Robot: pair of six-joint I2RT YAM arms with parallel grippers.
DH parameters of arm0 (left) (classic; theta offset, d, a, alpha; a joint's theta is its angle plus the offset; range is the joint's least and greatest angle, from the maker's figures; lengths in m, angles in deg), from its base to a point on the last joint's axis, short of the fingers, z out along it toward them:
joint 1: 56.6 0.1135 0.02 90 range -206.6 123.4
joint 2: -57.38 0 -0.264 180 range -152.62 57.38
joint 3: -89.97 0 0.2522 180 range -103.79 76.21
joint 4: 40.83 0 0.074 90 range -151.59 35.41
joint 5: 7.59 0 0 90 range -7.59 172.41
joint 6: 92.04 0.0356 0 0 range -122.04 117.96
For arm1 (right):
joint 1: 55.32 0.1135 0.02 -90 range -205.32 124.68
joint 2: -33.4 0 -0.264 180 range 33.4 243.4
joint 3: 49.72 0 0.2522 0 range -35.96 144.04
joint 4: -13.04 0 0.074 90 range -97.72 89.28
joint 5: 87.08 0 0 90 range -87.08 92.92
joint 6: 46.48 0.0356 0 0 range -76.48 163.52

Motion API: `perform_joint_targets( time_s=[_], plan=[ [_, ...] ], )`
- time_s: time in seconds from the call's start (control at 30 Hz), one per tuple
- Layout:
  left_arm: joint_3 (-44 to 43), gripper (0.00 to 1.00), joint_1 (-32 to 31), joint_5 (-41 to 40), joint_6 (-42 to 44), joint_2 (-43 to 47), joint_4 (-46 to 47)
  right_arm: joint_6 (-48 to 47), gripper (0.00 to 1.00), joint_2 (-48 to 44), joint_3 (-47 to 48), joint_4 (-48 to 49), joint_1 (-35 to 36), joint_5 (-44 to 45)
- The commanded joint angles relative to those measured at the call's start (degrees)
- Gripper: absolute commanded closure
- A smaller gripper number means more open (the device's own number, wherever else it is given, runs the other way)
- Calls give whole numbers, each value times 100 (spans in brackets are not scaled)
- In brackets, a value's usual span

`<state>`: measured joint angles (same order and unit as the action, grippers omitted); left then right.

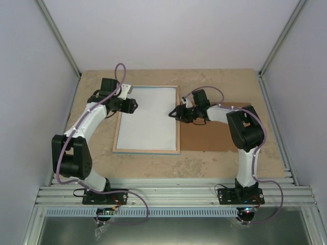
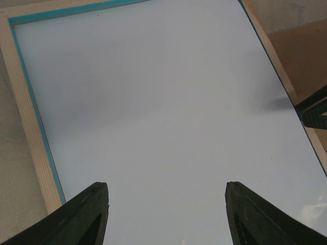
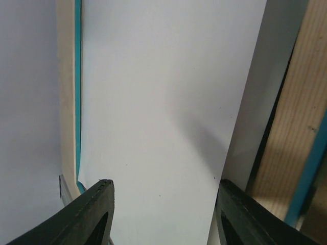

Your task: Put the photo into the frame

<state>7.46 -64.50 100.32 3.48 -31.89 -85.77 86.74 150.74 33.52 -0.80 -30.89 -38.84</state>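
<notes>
Top external view: the frame (image 1: 148,151) lies flat, wood back up, mid-table (image 1: 153,168). A white sheet (image 1: 148,120) fills its opening; whether its underside carries a print cannot be told. The left gripper (image 1: 134,106) sits over the sheet's left edge with its jaws wide. The right gripper (image 1: 172,113) sits at the right rail, jaws also spread and empty. A brown backing board (image 1: 204,140) lies just beside the frame, under the right arm.
</notes>
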Motion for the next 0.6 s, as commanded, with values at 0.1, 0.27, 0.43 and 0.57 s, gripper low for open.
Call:
perform_joint_targets(
  time_s=[0.1, 0.27, 0.43, 0.57],
  plan=[
    [-205, 35, 30, -104, -48, -29, -38, -401, 45, -359, 279, -665, 97, 601],
    [-229, 34, 29, -236, -66, -13, -37, -591, 44, -433, 410, -1071, 98, 778],
    [-252, 31, 34, -358, -33, 47, -31, -871, 39, -617, 497, -1293, 61, 879],
    [-233, 26, 34, -73, 230, 131, -107, -1235, 32, -818, 523, -1345, -47, 591]
  ],
)
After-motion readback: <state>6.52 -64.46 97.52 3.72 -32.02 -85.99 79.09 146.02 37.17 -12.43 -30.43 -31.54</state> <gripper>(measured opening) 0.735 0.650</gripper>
